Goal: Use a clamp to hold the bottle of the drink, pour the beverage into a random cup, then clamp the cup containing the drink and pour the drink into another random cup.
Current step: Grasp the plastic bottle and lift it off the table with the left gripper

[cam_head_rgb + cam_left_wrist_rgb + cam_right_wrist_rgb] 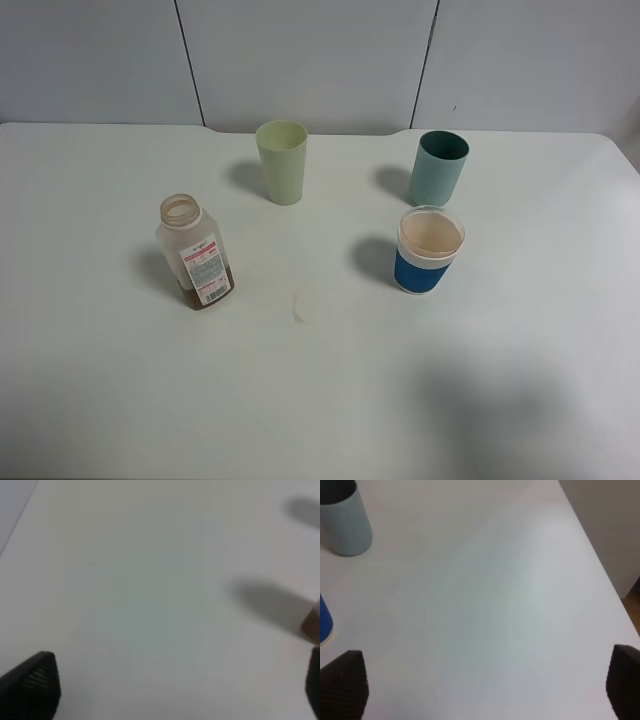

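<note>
One white worktop (100, 400) fills nearly all of the exterior high view, with grey wall panels (320, 50) behind its far edge and a soft shadow (500, 400) on its near right part. Left end effector (172, 690): jaws spread wide, black ribbed fingertips (32, 687) at opposite sides of the left wrist view, only bare worktop between them, nothing held. A blurred brownish sliver (312, 625) sits just beside one fingertip; it cannot be identified. Right end effector (484, 685): jaws also wide apart, fingertips (342, 682) far to either side, bare worktop between, nothing held. Its wrist view takes in the teal tumbler and an edge of the blue-banded cup, both well clear of the jaws. Bottle (195, 255): left of centre, standing on its base, cap off, wide threaded mouth open, white label with red print facing the camera. Pale green tumbler (282, 162): upright, far side, near the middle. Teal tumbler (438, 168): upright, far side, right of centre, well apart from the green one. Blue-banded cup (430, 250): upright, just in front of the teal tumbler and near it, not touching. Its inside shows a pale tan surface; liquid or bare bottom, cannot tell. Beverage (205, 297): a shallow brown layer at the bottle's base. Faint yellowish smear (303, 310) on the worktop, between bottle and blue-banded cup.
</note>
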`<state>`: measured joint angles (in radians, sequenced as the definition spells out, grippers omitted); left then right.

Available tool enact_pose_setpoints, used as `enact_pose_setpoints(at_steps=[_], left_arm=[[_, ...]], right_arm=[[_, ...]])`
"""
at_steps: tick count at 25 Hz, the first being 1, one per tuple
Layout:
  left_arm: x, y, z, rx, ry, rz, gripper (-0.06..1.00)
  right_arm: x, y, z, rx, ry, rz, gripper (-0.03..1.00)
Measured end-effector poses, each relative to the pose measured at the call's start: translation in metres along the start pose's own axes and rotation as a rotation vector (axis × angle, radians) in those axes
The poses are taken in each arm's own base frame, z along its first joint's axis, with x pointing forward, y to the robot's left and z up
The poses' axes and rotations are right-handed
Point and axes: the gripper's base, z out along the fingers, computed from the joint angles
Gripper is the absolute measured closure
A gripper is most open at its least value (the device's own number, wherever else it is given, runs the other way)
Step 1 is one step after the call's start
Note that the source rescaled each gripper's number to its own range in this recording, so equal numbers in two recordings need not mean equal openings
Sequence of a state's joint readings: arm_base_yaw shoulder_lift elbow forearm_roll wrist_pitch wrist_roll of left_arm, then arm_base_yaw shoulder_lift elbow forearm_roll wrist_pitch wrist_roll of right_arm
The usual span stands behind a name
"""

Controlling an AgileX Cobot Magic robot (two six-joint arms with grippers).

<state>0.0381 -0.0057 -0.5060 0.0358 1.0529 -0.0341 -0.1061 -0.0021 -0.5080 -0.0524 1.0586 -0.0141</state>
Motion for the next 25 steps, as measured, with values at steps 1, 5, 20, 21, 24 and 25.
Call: enact_pose_setpoints(at_steps=[1, 5, 20, 21, 24, 25], left_arm=[[0.0000, 0.0000, 0.0000, 0.000, 0.000, 0.000, -0.06], [0.0000, 0.0000, 0.0000, 0.000, 0.000, 0.000, -0.06], [0.0000, -0.0006, 0.0000, 0.006, 0.000, 0.005, -0.06], [0.0000, -0.0014, 0.0000, 0.015, 0.000, 0.012, -0.06], [0.0000, -0.0039, 0.0000, 0.042, 0.001, 0.035, -0.06], [-0.0003, -0.0049, 0.0007, 0.053, 0.006, 0.040, -0.06]], right_arm=[[0.0000, 0.0000, 0.0000, 0.000, 0.000, 0.000, 0.12], [0.0000, 0.0000, 0.0000, 0.000, 0.000, 0.000, 0.12], [0.0000, 0.0000, 0.0000, 0.000, 0.000, 0.000, 0.12], [0.0000, 0.0000, 0.0000, 0.000, 0.000, 0.000, 0.12], [0.0000, 0.0000, 0.0000, 0.000, 0.000, 0.000, 0.12], [0.0000, 0.0000, 0.0000, 0.000, 0.000, 0.000, 0.12]])
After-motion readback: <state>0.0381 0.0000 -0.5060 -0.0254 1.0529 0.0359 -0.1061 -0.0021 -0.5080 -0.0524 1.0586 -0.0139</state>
